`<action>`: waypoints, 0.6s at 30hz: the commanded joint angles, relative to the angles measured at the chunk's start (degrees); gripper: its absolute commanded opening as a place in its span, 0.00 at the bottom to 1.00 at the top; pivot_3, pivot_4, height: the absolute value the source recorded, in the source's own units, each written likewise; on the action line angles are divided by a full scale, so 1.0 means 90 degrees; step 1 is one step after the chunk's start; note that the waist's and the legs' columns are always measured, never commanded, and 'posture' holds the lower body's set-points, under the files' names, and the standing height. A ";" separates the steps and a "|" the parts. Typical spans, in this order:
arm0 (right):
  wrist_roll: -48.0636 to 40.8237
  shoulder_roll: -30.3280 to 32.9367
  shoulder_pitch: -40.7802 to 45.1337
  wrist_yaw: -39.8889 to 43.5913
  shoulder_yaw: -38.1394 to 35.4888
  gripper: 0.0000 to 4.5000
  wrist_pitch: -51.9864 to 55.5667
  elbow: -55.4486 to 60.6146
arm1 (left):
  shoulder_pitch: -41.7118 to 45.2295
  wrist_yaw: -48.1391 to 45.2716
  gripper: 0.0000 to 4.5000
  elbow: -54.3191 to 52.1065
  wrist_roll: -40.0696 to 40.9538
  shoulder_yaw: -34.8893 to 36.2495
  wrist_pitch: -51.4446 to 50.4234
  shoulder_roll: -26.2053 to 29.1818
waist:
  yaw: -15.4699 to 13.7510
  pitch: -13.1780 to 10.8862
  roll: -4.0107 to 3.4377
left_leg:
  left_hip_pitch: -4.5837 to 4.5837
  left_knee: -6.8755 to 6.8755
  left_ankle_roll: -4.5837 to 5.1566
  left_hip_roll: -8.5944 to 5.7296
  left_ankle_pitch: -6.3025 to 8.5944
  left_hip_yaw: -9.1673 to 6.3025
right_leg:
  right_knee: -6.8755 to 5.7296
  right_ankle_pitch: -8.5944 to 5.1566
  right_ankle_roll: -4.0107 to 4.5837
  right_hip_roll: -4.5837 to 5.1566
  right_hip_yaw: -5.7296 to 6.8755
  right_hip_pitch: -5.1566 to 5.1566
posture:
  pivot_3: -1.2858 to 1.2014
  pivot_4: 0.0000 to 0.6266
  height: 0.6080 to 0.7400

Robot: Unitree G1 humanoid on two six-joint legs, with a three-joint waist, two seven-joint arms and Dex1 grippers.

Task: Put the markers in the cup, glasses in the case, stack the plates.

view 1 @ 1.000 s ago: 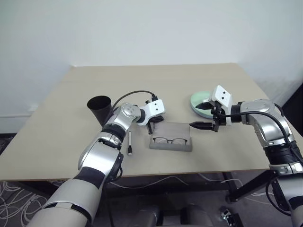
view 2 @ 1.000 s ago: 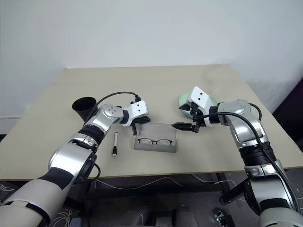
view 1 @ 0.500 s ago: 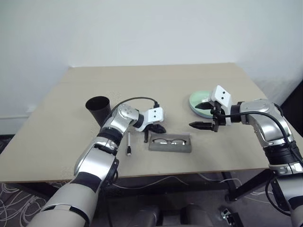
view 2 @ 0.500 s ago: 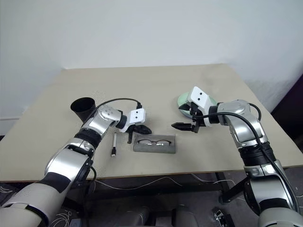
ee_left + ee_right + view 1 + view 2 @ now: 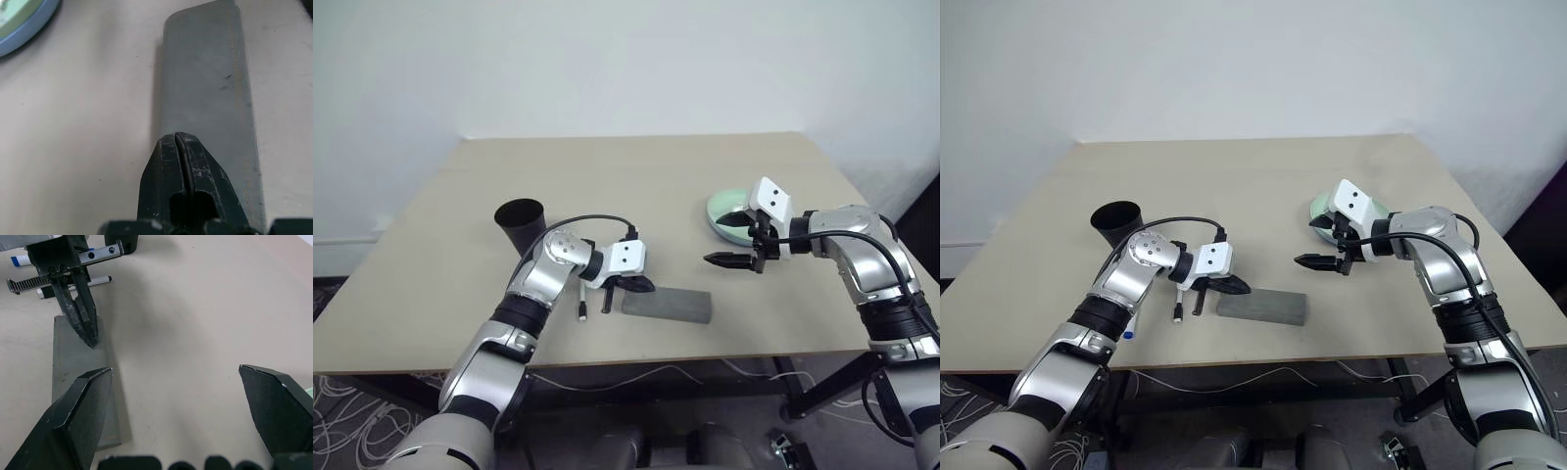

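The grey-green case (image 5: 667, 305) lies closed near the table's front edge, so the glasses are hidden. My left gripper (image 5: 644, 287) is shut and empty, its tips (image 5: 177, 139) at the case's left end. Beside that gripper lies the thin marker (image 5: 581, 300) with black ends, and the blue-capped marker (image 5: 22, 259) rests further left. Behind them the black cup (image 5: 521, 223) stands upright. The plates (image 5: 726, 208) sit together at the right, mint green on light blue (image 5: 19, 27). In front of them my right gripper (image 5: 717, 259) hovers open and empty, pointing at the case.
The tan table (image 5: 636, 176) has bare surface behind and between the arms. A black cable loops over my left wrist (image 5: 592, 196). The table's front edge runs close in front of the case, and a white wall rises behind the table.
The case, open with the glasses lying in it a second ago, is now closed. My left gripper has drawn back to the case's left end. The right arm has kept still.
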State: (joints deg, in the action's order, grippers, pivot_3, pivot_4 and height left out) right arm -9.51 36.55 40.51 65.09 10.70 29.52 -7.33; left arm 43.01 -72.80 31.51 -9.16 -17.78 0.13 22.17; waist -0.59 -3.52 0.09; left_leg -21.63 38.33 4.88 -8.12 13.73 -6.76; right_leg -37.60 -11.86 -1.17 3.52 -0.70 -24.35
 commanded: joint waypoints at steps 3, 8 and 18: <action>-0.0057 0.0015 0.0239 0.0045 -0.0059 1.00 -0.0091 0.0076 | 0.0295 0.1955 0.00 -0.0835 -0.0153 0.0622 -0.1880 -0.0305 | 0.0002 0.0000 0.0001 | -0.0001 0.0001 -0.0001 0.0000 -0.0001 -0.0001 | -0.0003 -0.0011 -0.0020 -0.0002 -0.0001 -0.0001 | 0.52 0.00 1.00; -0.0037 -0.0004 0.0331 0.0097 -0.0006 1.00 -0.0124 -0.0036 | 0.0507 0.3627 0.00 -0.1755 -0.0626 0.0893 -0.5062 -0.0916 | 0.0006 -0.0001 0.0001 | -0.0002 0.0001 -0.0001 0.0000 -0.0001 -0.0001 | -0.0003 -0.0005 -0.0011 -0.0003 -0.0003 -0.0002 | 0.52 0.00 1.00; 0.0008 -0.0149 0.0520 0.0201 0.0137 1.00 -0.0269 -0.0278 | 0.1289 0.5917 0.00 -0.2472 -0.0667 0.2309 -0.9411 -0.2161 | 0.0044 -0.0002 0.0004 | -0.0004 0.0001 -0.0012 0.0002 -0.0004 -0.0003 | -0.0003 -0.0017 -0.0033 -0.0014 -0.0003 -0.0006 | 0.52 0.00 1.00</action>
State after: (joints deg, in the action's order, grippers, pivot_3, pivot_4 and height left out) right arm -9.22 35.15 43.22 66.47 12.50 28.27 -10.45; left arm 52.60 -23.08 12.33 -14.84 -0.31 -81.75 3.12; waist -0.20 -3.54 0.13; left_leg -21.66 38.32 4.64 -8.10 13.63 -6.78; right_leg -37.63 -12.02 -1.47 3.40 -0.75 -24.41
